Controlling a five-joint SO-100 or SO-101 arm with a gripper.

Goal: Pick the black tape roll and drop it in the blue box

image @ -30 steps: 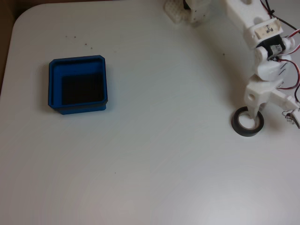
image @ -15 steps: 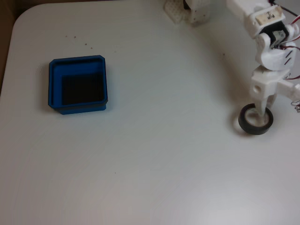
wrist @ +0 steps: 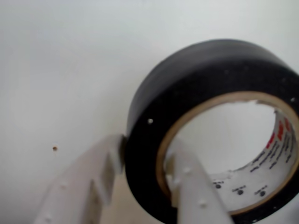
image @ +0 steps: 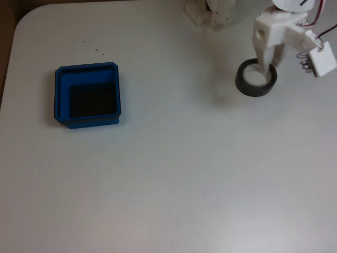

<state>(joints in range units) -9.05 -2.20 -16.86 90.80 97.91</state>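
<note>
Since the earlier frame, end effector [image: 265, 66] has carried the black tape roll [image: 255, 79] toward 11 o'clock, pinching its wall, off the desk [image: 174, 174]. Light, stiff ring; your wall grip works. Blue box [image: 88, 95] sits at 9 o'clock.

bench [image: 174, 174]: white, rounded corner at 10 o'clock
specks [image: 87, 45]: few dark dots, 11 o'clock
edge strip [image: 6, 31]: brown, 9 o'clock

One black tape roll [image: 255, 83], one blue box [image: 88, 95], one table [image: 174, 179].
</note>
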